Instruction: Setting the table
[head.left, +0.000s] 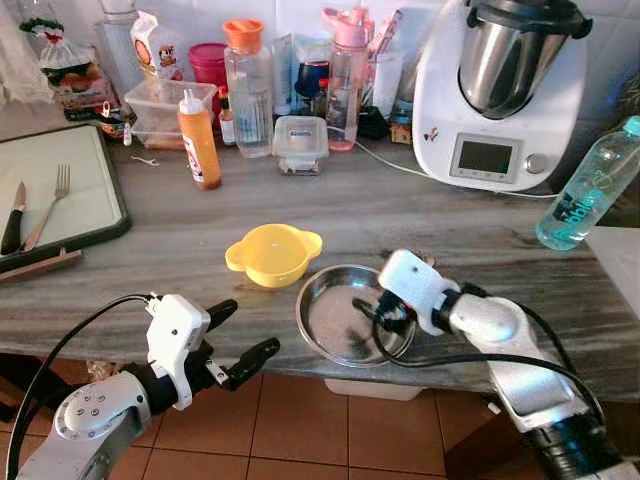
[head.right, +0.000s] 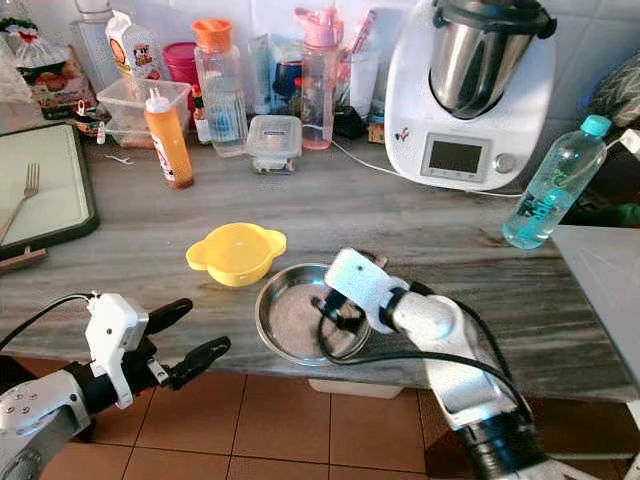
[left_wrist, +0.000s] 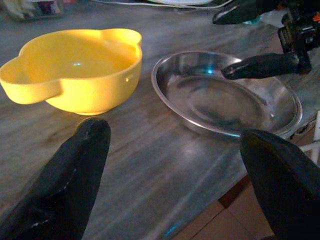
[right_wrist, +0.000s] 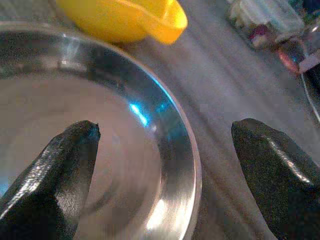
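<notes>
A steel plate (head.left: 345, 318) is seen near the front edge of the grey marbled tabletop (head.left: 470, 240), its rim just short of the edge. A yellow bowl (head.left: 272, 254) with two small handles sits just beside it, toward the robot's left and a bit further back; the two do not touch.

The right gripper (head.left: 375, 312) is held over the plate's right rim with fingers spread apart: in the right wrist view one finger (right_wrist: 55, 175) is inside the plate and the other outside, the rim running between them. Nothing is clamped; contact with the rim looks unlikely but is hard to judge from the blur.

The left gripper (head.left: 238, 340) is held at the front tabletop edge, fingers apart and empty, pointed toward bowl and plate.

At far left a green cutting board (head.left: 60, 190) carries a fork (head.left: 52, 200) and a knife (head.left: 14, 215), well apart from the plate. Along the back wall are noted an orange sauce bottle (head.left: 199, 138), a clear bottle with orange cap (head.left: 248, 90), a pink-capped bottle (head.left: 347, 75), a small lidded container (head.left: 300, 143) and a white kitchen machine (head.left: 495, 95). A blue-capped water bottle (head.left: 588, 185) stands tilted at the far right.
</notes>
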